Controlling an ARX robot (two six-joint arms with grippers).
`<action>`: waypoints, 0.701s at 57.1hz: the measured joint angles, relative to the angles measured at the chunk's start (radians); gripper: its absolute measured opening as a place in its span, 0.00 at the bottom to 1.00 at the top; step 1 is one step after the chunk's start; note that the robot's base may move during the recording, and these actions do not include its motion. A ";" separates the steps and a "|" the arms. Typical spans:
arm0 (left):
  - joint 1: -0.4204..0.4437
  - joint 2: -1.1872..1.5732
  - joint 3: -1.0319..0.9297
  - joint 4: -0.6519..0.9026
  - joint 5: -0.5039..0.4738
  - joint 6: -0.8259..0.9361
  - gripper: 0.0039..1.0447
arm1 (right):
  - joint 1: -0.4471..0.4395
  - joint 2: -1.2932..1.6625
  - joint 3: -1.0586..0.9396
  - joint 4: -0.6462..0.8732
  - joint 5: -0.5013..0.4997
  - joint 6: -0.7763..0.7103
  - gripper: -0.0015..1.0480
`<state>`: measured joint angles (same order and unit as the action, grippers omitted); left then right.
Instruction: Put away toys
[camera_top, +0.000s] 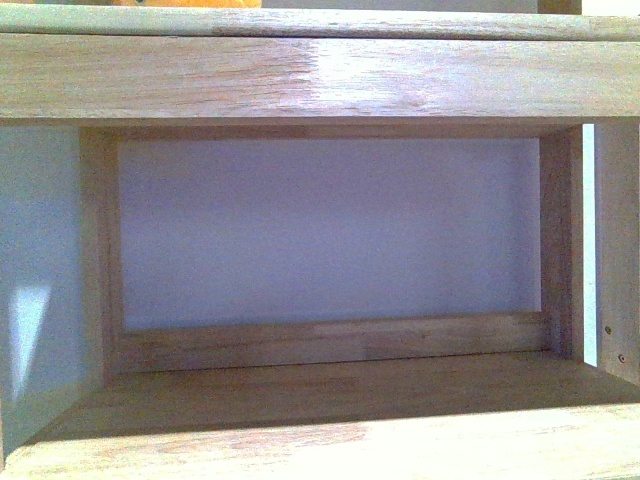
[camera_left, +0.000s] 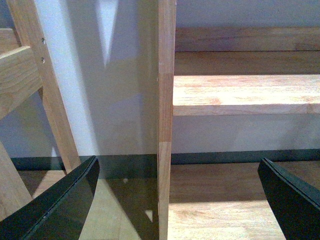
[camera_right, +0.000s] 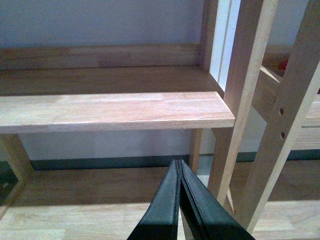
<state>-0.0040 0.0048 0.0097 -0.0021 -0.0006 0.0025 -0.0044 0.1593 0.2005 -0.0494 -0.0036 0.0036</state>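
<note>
Only a thin orange-yellow strip (camera_top: 185, 3) shows at the very top of the front view, above the upper shelf board (camera_top: 320, 75); it looks like the toys' plush, but too little shows to be sure. Neither arm appears in the front view. My left gripper (camera_left: 177, 200) is open, its black fingers (camera_left: 60, 205) spread wide on either side of a wooden upright (camera_left: 165, 125), holding nothing. In the right wrist view my right gripper (camera_right: 178, 165) is shut and empty, its tips pressed together in front of a low shelf board (camera_right: 115, 112).
An open wooden shelf compartment (camera_top: 330, 390) with a pale back panel (camera_top: 330, 230) fills the front view. Slanted frame posts (camera_right: 280, 115) stand close beside my right gripper. A small red thing (camera_right: 284, 65) peeks out behind them. A dark skirting strip (camera_left: 240, 156) runs along the wall.
</note>
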 joint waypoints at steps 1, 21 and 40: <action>0.000 0.000 0.000 0.000 0.000 0.000 0.94 | 0.000 -0.004 -0.007 0.002 0.000 0.000 0.03; 0.000 0.000 0.000 0.000 0.000 0.000 0.94 | 0.000 -0.060 -0.087 0.027 0.000 0.000 0.03; 0.000 0.000 0.000 0.000 0.000 0.000 0.94 | 0.000 -0.093 -0.130 0.037 0.000 0.000 0.03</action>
<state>-0.0040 0.0048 0.0097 -0.0021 -0.0006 0.0025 -0.0040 0.0666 0.0708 -0.0128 -0.0040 0.0036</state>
